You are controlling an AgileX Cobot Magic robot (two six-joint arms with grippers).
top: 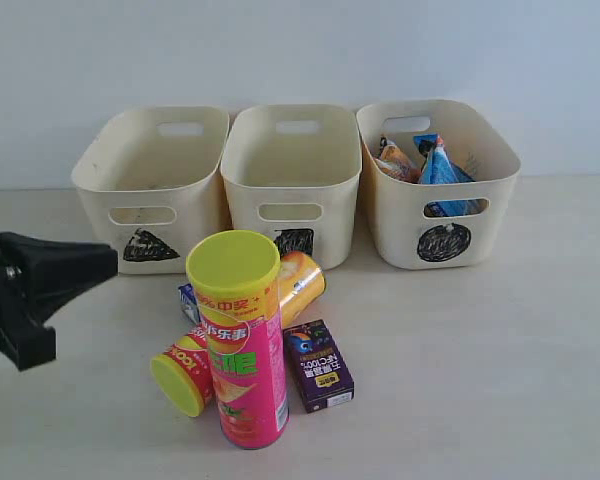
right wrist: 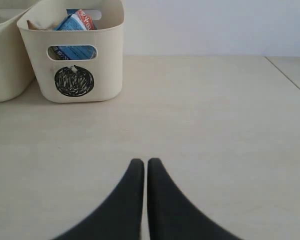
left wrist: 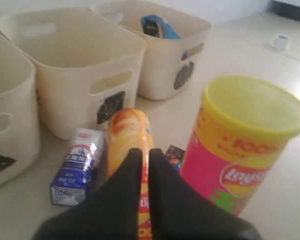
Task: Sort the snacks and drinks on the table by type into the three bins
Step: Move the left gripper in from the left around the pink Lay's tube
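Matte black left gripper [left wrist: 145, 154], matching right gripper [right wrist: 142, 162], smooth tapered curved fingers [right wrist: 132, 181]

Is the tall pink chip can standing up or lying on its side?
Upright: the pink can stands on its base, yellow-green lid on top; the orange can behind it lies flat.

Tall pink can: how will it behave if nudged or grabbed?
The tall pink can stands upright and is narrow for its height, so a push near its lid would probably tip it. Its round, glossy wall may slip and, once down, roll. The red can lying at its base might shift too.
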